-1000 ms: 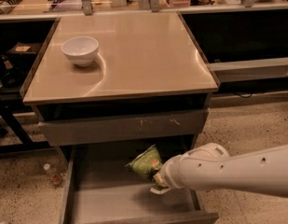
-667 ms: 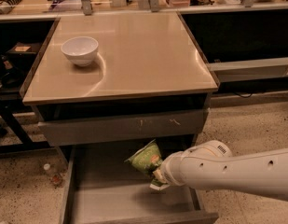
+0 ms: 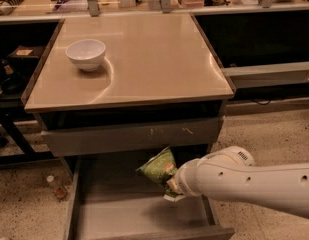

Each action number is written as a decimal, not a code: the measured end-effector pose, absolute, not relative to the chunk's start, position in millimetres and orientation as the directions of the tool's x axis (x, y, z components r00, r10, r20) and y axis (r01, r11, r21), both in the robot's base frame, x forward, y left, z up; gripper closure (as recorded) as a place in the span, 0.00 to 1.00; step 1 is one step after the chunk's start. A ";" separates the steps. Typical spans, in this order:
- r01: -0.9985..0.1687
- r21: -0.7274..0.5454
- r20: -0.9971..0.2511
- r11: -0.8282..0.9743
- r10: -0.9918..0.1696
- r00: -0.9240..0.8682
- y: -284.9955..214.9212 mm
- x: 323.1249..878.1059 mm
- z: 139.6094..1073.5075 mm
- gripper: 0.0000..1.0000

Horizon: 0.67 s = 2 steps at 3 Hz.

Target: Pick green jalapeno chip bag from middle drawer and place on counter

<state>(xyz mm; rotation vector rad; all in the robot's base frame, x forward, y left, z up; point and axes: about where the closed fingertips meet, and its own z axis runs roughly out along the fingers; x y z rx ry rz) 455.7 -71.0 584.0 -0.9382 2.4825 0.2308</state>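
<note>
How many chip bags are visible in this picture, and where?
1. The green jalapeno chip bag is held by the tool at the end of the arm, above the open middle drawer. More could be hidden behind the arm.

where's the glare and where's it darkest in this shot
Camera view, upper part: a curved glare streak lies on the counter beside the white bowl. Camera view, lower part: the middle drawer is dim, and the hand, at the drawer's right side holding the green jalapeno chip bag, casts a soft shadow on its floor.
</note>
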 end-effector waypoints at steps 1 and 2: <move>-0.637 -0.043 -0.481 0.770 -0.574 -0.662 -89.3 447.1 623.6 1.00; -0.608 -0.120 -0.493 0.785 -0.579 -0.650 -115.3 435.2 691.1 1.00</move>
